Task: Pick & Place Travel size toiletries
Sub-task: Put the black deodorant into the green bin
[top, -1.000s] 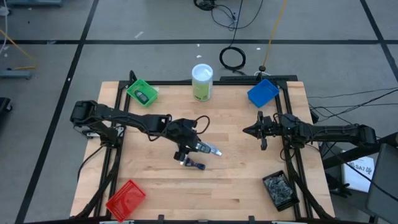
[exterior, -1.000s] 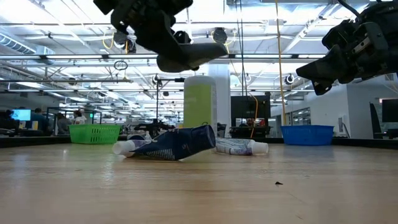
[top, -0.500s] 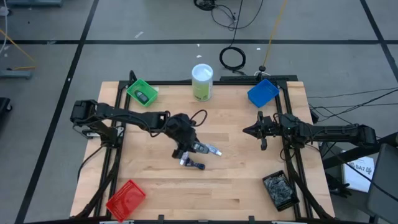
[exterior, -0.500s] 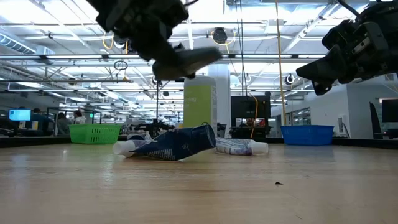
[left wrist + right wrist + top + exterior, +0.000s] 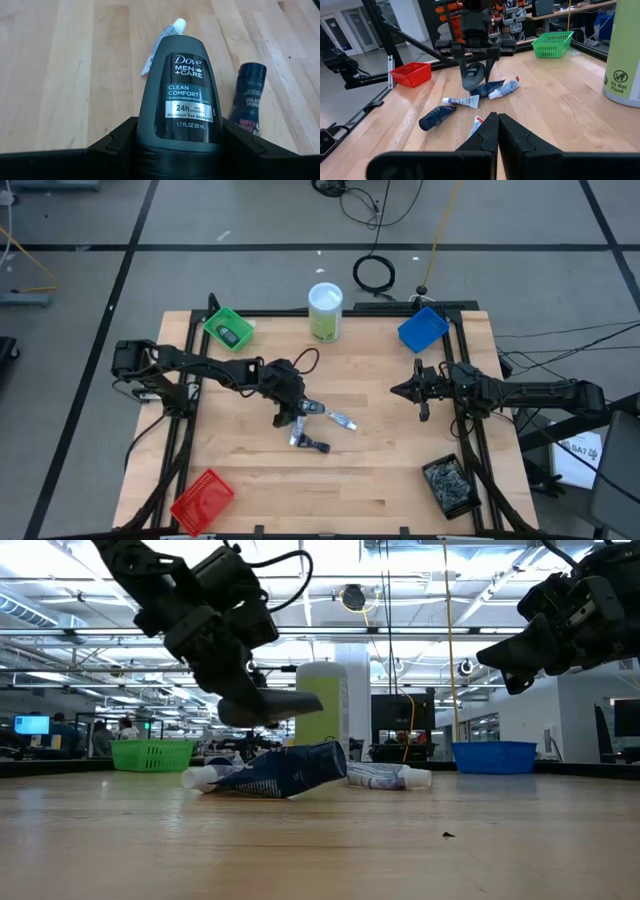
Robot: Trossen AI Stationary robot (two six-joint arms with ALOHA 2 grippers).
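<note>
One dark oblong deodorant bottle (image 5: 183,97) is pinched between the fingers of the left end effector (image 5: 287,408) and is carried clear of the tabletop (image 5: 400,480), near its middle. Its long axis is seen to run straight out from the fingers, rounded base end foremost, and in the low view the bottle (image 5: 268,707) lies roughly level above the pile. Just beneath and beyond it the remaining toiletries are clustered: a white-capped tube (image 5: 161,43) almost in line with the bottle, a small dark bottle (image 5: 248,97) beside it, and a blue-and-white tube (image 5: 290,770) lying flat on the wood.

The green bin (image 5: 228,328) stands at the far left corner, on the side from which the left arm reaches in; the red bin (image 5: 203,500) is at the near left corner, the blue bin (image 5: 422,329) at the far right corner. The held bottle is judged to lie closer to the green bin than to the others, so a placement there would be a short swing towards that corner, with the bottle's axis turned downwards over the rim before release.

The right end effector (image 5: 397,391) is held above the right side of the tabletop, its fingers pressed together on nothing, well apart from the pile; the left arm is plainly the nearer.
</note>
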